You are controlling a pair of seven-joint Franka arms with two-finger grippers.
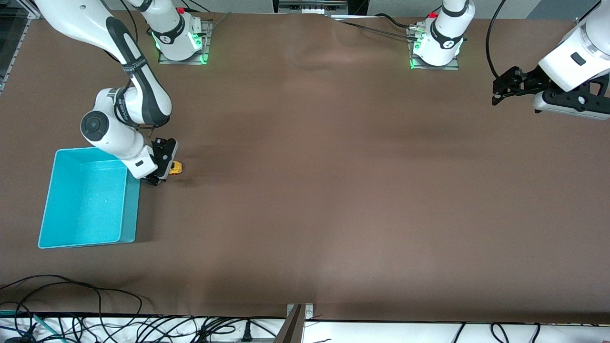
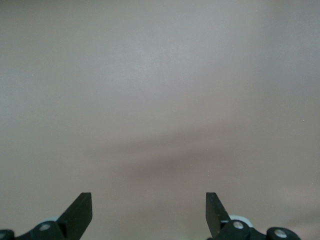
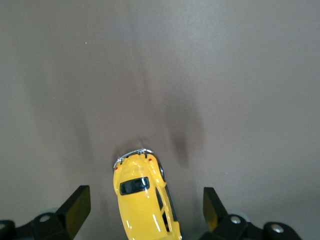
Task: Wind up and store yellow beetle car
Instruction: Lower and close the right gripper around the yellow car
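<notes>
The yellow beetle car (image 1: 176, 167) stands on the brown table beside the turquoise bin (image 1: 86, 238), toward the right arm's end. My right gripper (image 1: 163, 172) hangs low over it, open. In the right wrist view the yellow beetle car (image 3: 142, 200) lies between the two spread fingers without touching either; one finger (image 3: 75, 209) shows on each side of it. My left gripper (image 1: 498, 95) waits in the air at the left arm's end of the table, open, with only bare table under it in the left wrist view, where the left gripper (image 2: 149, 207) holds nothing.
The turquoise bin has nothing in it that I can see. Cables (image 1: 95, 324) lie along the table's edge nearest the front camera. The two arm bases (image 1: 181, 43) stand along the top edge.
</notes>
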